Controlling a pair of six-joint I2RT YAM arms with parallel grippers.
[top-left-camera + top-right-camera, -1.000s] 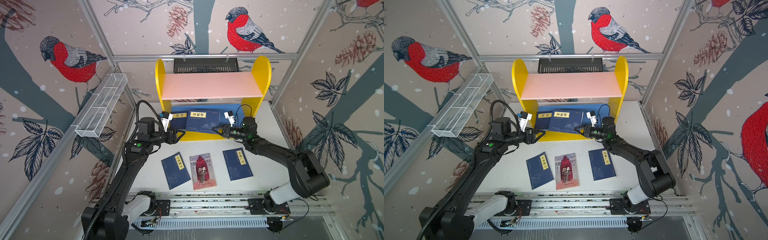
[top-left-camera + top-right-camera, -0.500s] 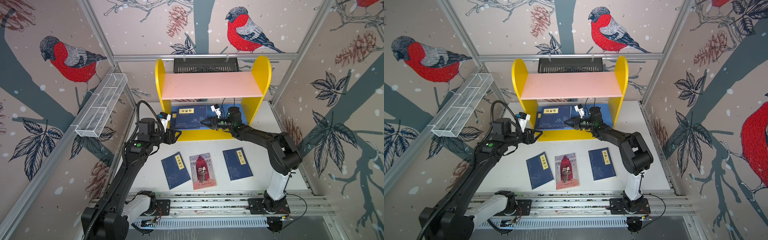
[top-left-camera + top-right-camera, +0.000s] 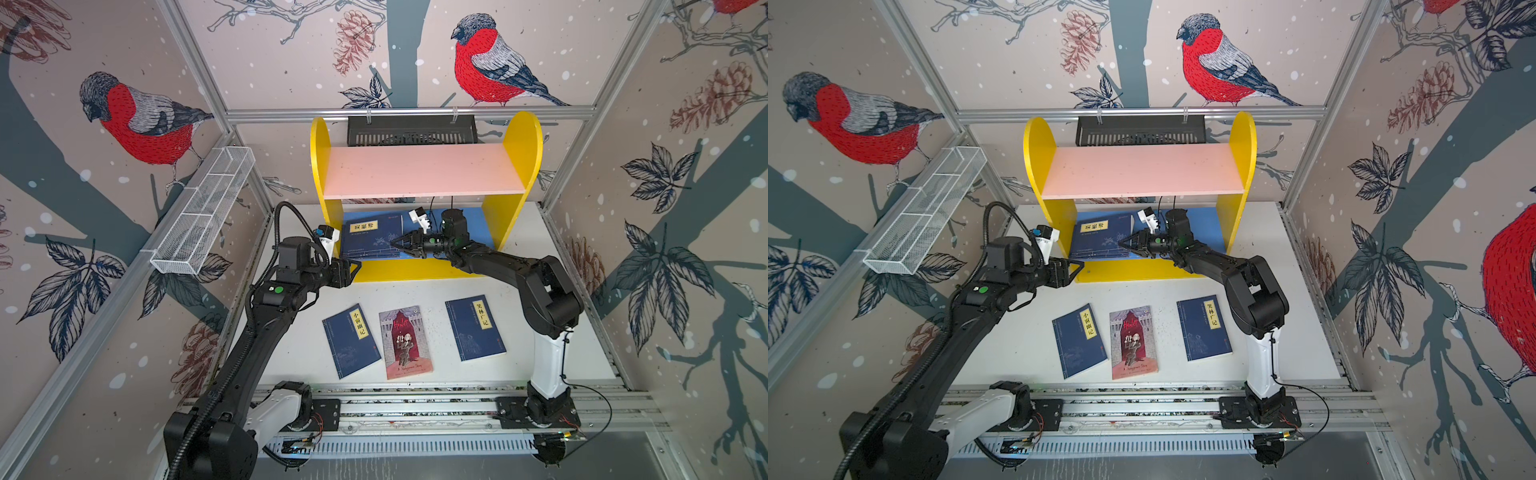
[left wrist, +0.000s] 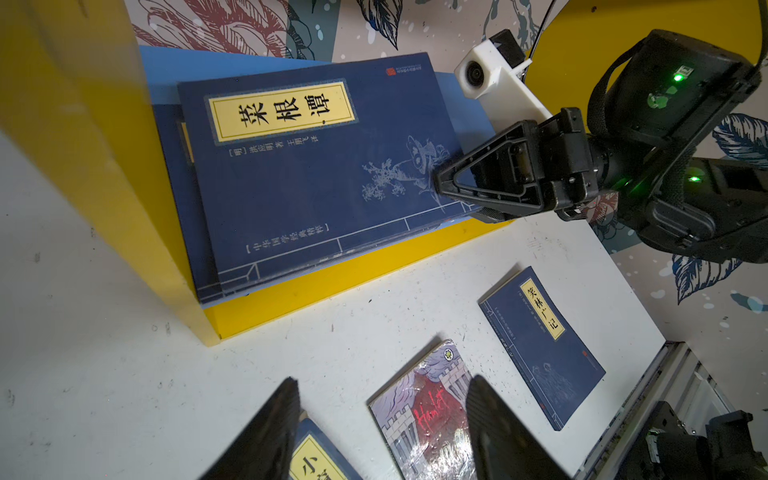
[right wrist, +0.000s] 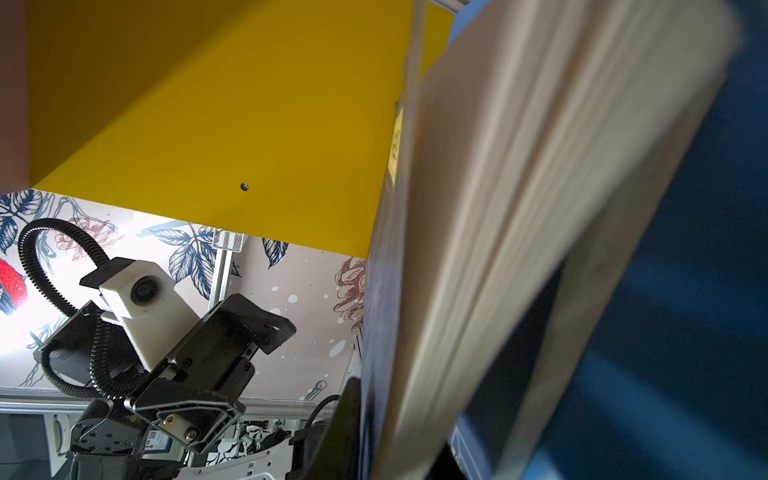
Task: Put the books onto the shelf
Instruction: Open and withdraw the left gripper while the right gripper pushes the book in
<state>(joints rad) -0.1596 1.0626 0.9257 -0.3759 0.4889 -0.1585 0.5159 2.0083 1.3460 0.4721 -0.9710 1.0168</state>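
A navy book [image 3: 370, 237] [image 4: 311, 166] lies on the shelf's blue lower board [image 3: 478, 224], stacked on a second navy book [image 4: 174, 166]. My right gripper [image 3: 397, 245] [image 4: 453, 199] reaches under the pink board [image 3: 419, 170]. Its jaws stand above and below the top book's near edge. In the right wrist view the page edge [image 5: 478, 249] is blurred between them, so the grip is unclear. My left gripper [image 3: 353, 268] [image 4: 382, 419] hangs open and empty before the shelf's left panel. On the table lie a navy book [image 3: 351, 340], the Hamlet book [image 3: 405, 343] and another navy book [image 3: 473, 328].
A white wire-mesh tray [image 3: 203, 216] hangs on the left wall. A black slotted basket [image 3: 411, 131] hangs behind the shelf's top. The yellow side panels [image 3: 513, 183] close in the lower tier. The arms' base rail [image 3: 415, 407] runs along the table's front edge.
My right gripper has swung left and deeper under the pink board, carrying the top book over the other one. The left gripper has drawn back a little from the shelf.
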